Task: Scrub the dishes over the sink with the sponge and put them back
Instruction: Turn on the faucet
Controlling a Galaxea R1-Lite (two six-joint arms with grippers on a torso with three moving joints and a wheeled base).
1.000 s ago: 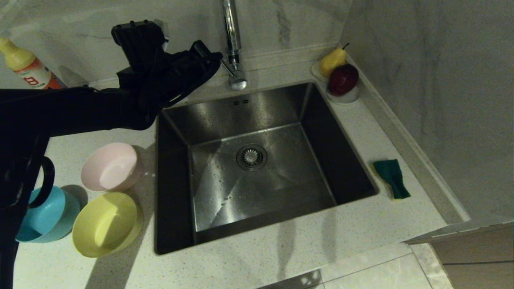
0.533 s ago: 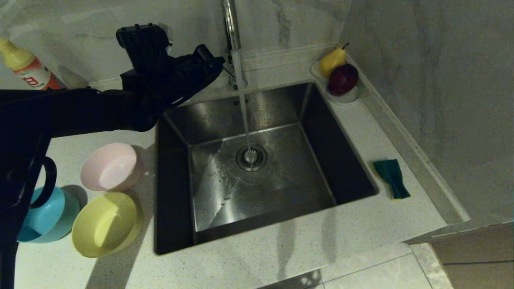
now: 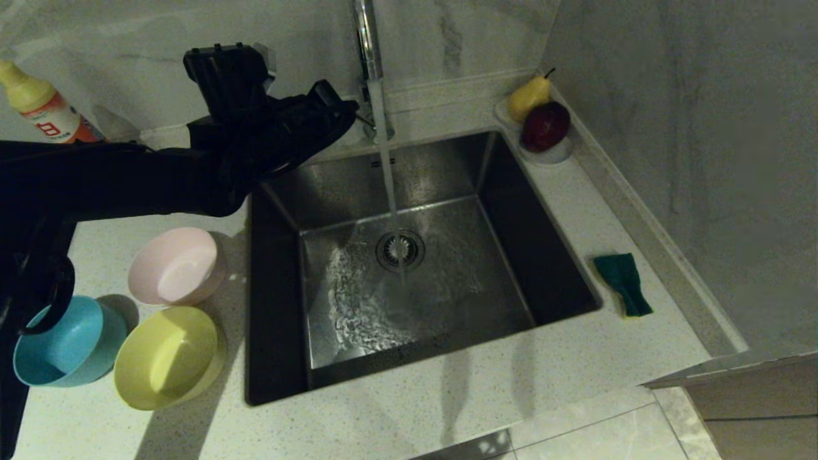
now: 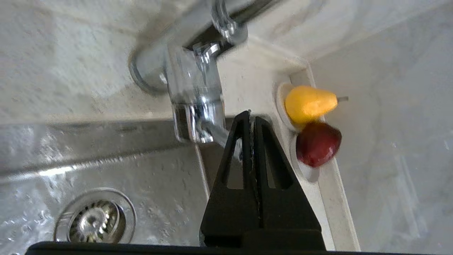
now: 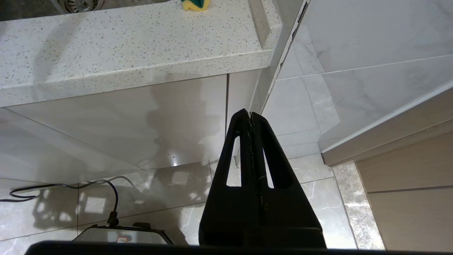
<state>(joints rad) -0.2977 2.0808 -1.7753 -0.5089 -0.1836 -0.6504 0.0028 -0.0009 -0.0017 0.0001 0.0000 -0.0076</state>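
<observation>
Bowls in pale pink (image 3: 176,266), yellow (image 3: 167,356) and light blue (image 3: 67,350) sit clustered on the surface (image 3: 409,415) left of the sink (image 3: 409,255); the sponge (image 3: 623,283) lies on the sink's right. Water runs from the tap (image 3: 369,57) onto the sink's drain. The left gripper (image 4: 252,118), jaws pressed closed and empty, hovers at the tap's base. The right gripper (image 5: 250,117), jaws closed, hangs out beyond the surface's front edge, higher than the surface.

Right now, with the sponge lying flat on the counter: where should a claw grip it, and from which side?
Probably from above, pinching across the narrow width near mid-length. The sponge lies flat, green face up, on the counter right of the sink. Its long edges look clear; the raised ledge behind crowds a side approach.
</observation>
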